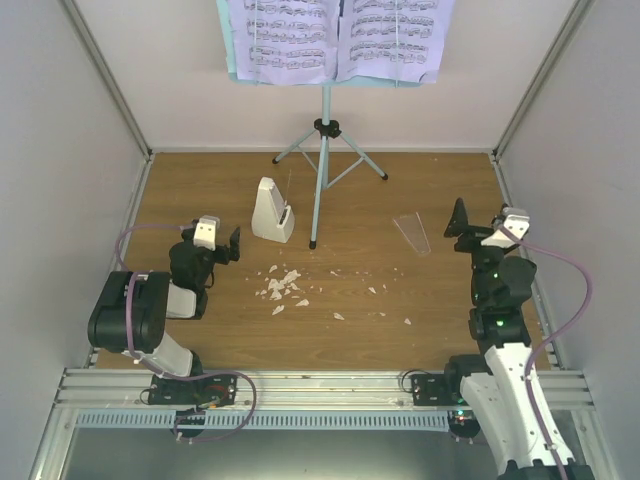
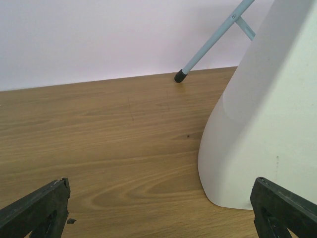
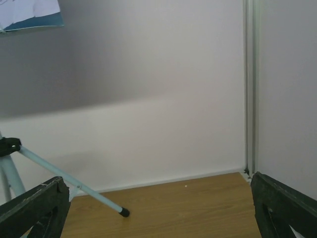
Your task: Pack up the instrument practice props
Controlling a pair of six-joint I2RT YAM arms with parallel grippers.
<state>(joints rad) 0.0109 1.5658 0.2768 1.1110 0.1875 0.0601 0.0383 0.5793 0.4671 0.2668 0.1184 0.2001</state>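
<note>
Arm bases sit at the near table (image 1: 440, 300) edge; both arms are folded, the left low and the right raised, which reads as a ready pose with no contact made.

1. Left pincer (image 2: 158, 215): released, jaws spread wide, nothing gripped. The small white metronome (image 1: 271, 212) stands upright just ahead of it, toward its right-hand finger but not touching. A thin rod appears to rise from its open face, so the cover is probably off. The left wrist view cuts off the metronome's top.
2. White crumbs (image 1: 283, 285) lie scattered beside and beyond the left pincer, nearer the table's middle.
3. The pale blue music stand (image 1: 322, 150) stands well ahead of both pincers, between them, tripod legs spread to carry the sheet-music pages (image 1: 340, 40). The frame's top edge crops the desk and pages; no holes can be made out.
4. The clear triangular cover (image 1: 412, 232) lies flat just to the left of the right pincer (image 1: 477, 224), apart from the metronome. Its outline is faint.
5. Right pincer: released, jaws wide, holding nothing. Its wrist view shows only the stand's hub, legs and a page corner; the cover is outside that view.

No packing container is visible.
</note>
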